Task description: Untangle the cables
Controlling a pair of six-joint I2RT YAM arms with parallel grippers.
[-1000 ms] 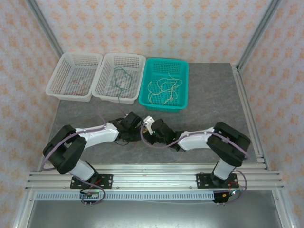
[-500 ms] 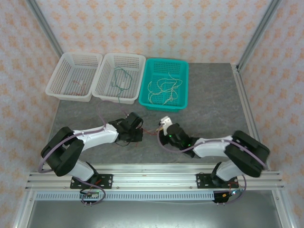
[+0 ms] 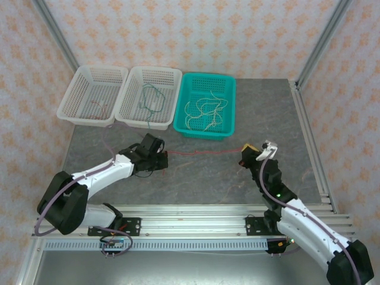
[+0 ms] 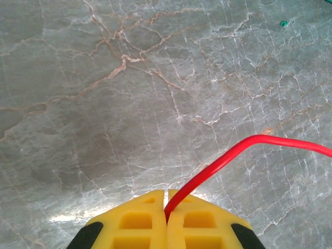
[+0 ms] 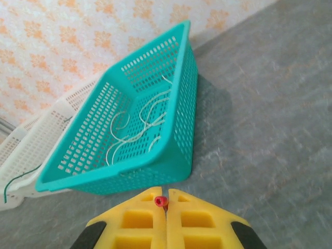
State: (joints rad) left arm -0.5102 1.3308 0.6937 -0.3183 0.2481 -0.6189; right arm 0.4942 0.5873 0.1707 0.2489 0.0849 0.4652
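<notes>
Red cable [image 3: 205, 152] stretched between left pincer [image 3: 162, 155] and right pincer [image 3: 243, 156], both clamped on it

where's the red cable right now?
Top view: the red cable stretches between the left hand and the right hand, each pinching an end, just in front of the teal basket.

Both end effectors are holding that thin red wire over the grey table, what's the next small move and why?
Probably open the right end effector and drop its end. The thin red wire runs nearly straight between both shut end effectors, free of other wires, so the left end effector could carry it to the far-left white plastic basket, where other red wires lie.
</notes>
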